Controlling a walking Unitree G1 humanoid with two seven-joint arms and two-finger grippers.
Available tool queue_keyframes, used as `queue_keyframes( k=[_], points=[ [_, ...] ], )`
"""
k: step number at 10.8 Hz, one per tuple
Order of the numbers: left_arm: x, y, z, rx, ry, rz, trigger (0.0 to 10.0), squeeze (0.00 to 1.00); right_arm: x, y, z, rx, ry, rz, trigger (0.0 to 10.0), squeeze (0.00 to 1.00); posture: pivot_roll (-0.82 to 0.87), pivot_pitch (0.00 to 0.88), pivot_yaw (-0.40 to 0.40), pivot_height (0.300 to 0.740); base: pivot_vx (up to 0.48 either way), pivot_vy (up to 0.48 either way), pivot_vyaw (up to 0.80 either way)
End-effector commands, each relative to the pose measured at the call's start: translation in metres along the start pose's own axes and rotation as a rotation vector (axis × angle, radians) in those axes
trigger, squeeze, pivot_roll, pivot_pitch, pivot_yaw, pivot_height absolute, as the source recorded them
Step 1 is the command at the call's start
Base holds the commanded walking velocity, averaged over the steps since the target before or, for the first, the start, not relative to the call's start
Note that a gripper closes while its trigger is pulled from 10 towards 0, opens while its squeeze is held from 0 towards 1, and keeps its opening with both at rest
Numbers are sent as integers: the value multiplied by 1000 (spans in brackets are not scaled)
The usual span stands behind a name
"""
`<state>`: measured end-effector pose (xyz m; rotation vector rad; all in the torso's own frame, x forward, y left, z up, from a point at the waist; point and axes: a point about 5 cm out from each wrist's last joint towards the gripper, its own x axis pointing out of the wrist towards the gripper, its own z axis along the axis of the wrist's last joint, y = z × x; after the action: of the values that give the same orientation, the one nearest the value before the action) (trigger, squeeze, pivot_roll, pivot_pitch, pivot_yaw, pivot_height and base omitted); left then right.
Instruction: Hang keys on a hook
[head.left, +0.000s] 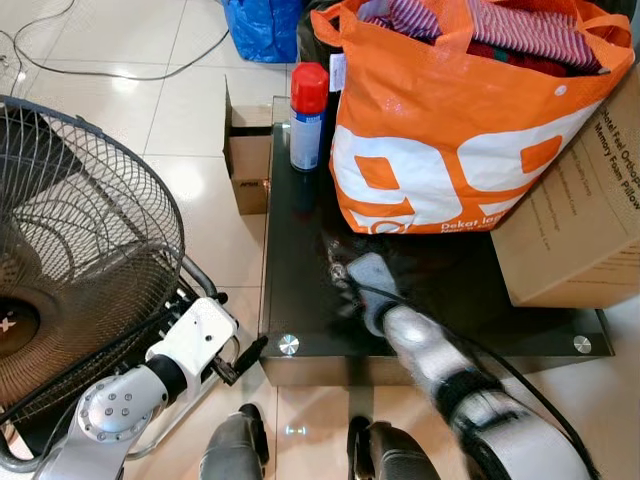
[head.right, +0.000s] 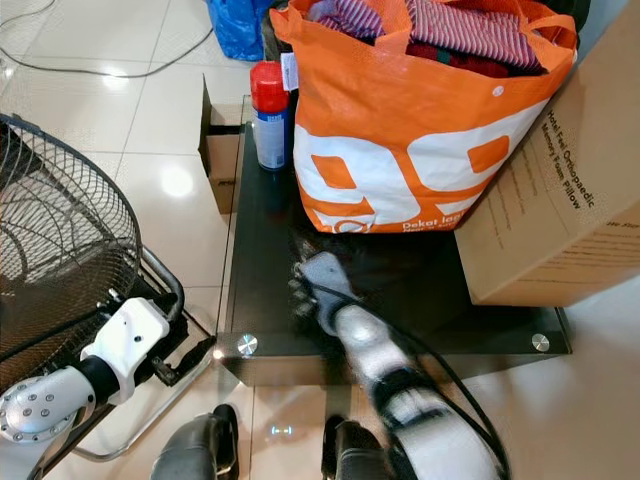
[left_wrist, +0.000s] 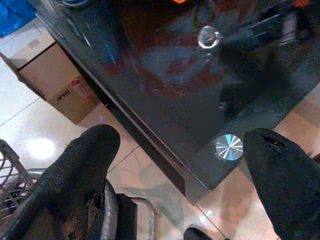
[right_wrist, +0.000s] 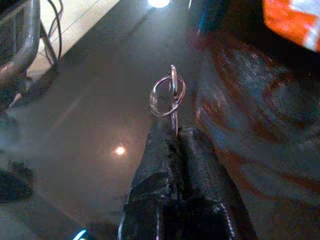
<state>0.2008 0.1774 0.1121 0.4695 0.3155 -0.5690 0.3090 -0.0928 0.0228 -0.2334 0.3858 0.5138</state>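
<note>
Right gripper pinches the keys: fingers pressed together on the key shank, key ring sticking out past the tips, just above the dark glass bench. In the head views it sits over the middle of the bench, just near of the orange bag. Left gripper is spread, holding nothing, raised above bench height beside the bench's near-left corner by the round metal cap. Orange bag stands on the far half of the bench, stuffed with striped clothes. Spray can with red cap stands upright on the far-left part, just left of the bag. Cardboard box is at the right, against the bag. Fan is on the floor to the left.
</note>
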Motion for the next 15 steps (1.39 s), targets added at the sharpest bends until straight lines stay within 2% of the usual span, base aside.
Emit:
queue_keyframes(
  k=[1,3,4,7,9,10,11,12,13,14,15],
  points=[
    [-1,-3,1,-5,1,-15,10000,0,-6,1,-13,4,37,20,0,0,85,275,-67,740,0,0,0],
    [0,-2,0,-9,-3,-11,10000,0,-29,-5,-26,-11,2,72,0,0,76,266,-71,740,0,0,0],
    [0,-2,0,-9,-3,-10,10000,0,-32,-5,-26,-8,-8,76,0,0,75,263,-71,740,0,0,0],
    [3,0,-1,-7,-7,-6,10000,0,-45,-4,-8,-10,-77,75,0,0,69,254,-69,740,0,0,0],
    [5,-3,-1,-9,-13,-5,10000,0,-51,-6,-2,43,-101,49,0,0,68,241,-75,740,0,0,0],
    [5,-4,-1,-17,-18,-1,10000,0,-58,-12,-3,128,-64,14,0,0,63,218,-76,740,0,0,0],
    [6,-6,0,-21,-27,-4,10000,0,-69,-14,-8,-108,22,76,0,0,57,199,-76,740,0,0,0],
    [9,-7,2,-21,-37,-5,10000,0,-72,-16,0,-19,5,76,0,0,53,190,-76,740,0,0,0],
    [13,-7,4,-20,-47,-5,10000,0,-75,-21,5,-147,26,61,0,0,48,178,-77,740,0,0,0],
    [18,-7,7,-17,-60,-2,10000,0,-80,-25,16,-210,22,78,0,0,42,145,-80,740,0,0,0],
    [22,-5,7,-15,-68,10,10000,0,-86,-30,32,-481,26,88,0,0,32,113,-85,740,0,0,0]
  ],
)
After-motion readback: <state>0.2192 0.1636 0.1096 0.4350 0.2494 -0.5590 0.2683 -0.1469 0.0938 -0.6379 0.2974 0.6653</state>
